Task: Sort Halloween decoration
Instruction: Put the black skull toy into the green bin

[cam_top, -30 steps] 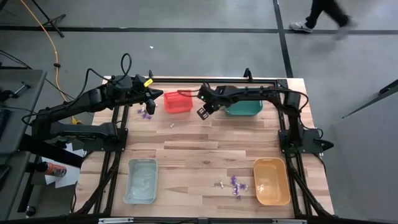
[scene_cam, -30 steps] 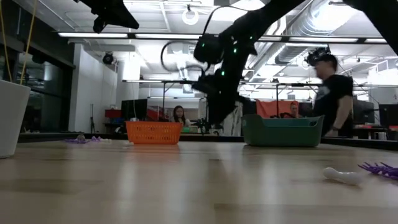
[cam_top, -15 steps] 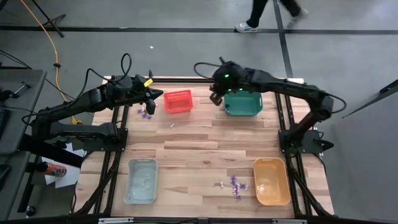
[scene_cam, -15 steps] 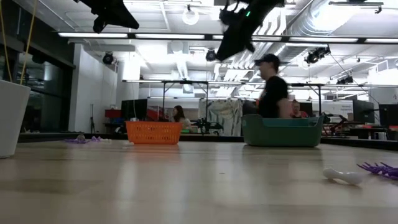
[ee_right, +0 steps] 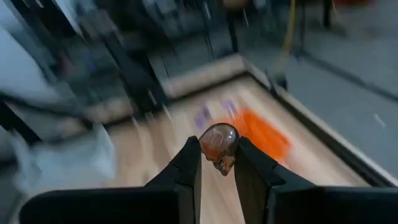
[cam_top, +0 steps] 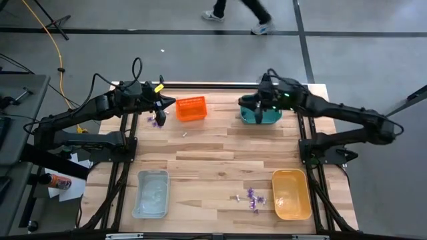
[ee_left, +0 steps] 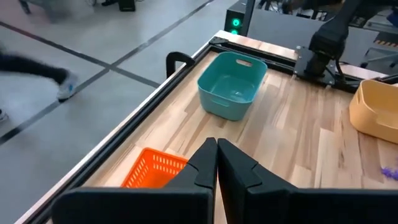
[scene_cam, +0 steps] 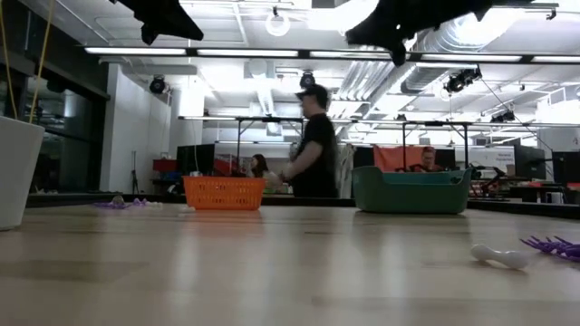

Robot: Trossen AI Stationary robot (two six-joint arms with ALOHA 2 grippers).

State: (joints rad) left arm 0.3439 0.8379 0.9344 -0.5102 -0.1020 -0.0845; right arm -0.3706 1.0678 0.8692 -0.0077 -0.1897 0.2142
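One small brown skull-shaped trinket (ee_right: 219,148) is pinched between the fingertips of the right gripper (ee_right: 217,163), carried high over the teal plastic bin (cam_top: 261,114) at the far edge of the wooden table (cam_top: 213,160). The grip sits across the sides of the skull; it is judged light and rigid, smooth enough to twist out of a two-point pinch, so a slow release low over the bin is advised. The remaining tiny purple spiky trinkets lie in two clusters: one (cam_top: 252,198) on the table just beside the orange-yellow tub (cam_top: 291,194), one (cam_top: 157,121) near the red-orange mesh basket (cam_top: 191,109). These look thin and snag-prone, best taken by the body rather than the spikes. The left gripper (ee_left: 216,163) is clamped shut on nothing, hovering by the basket. The mid-table is open for travel; the clear plastic bin (cam_top: 151,193) sits at the near left
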